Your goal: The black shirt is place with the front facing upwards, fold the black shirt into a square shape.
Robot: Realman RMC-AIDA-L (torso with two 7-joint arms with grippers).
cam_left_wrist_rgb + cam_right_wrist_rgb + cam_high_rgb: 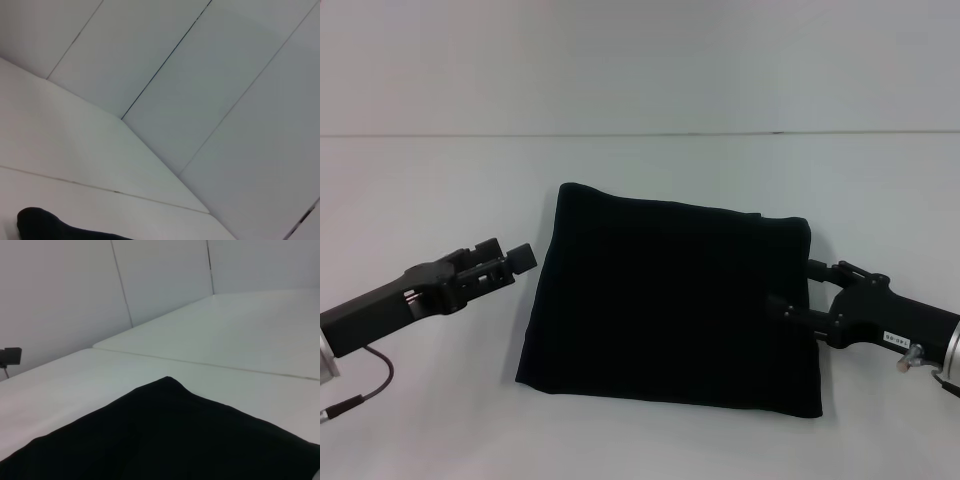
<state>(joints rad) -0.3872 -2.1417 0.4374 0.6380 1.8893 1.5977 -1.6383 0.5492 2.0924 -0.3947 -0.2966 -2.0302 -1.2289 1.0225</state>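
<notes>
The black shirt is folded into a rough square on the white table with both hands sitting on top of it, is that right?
Not quite. The black shirt is folded into a rough square on the white table, but the head view shows only the right hand at its edge. The left hand is beside it, just clear of the cloth.

Head cam: high, looking forward and down, covers the middle of the white table (420, 400), both arms and the black shirt (670, 300) at centre. Left wrist cam: low near the table's left side, tilted up at the wall panels (225, 75), catches only 1 shirt corner (37, 222). Right wrist cam: low at the shirt's right edge, looking across the cloth (165, 435) toward the far wall. All 3 views share the shirt and tabletop.
</notes>
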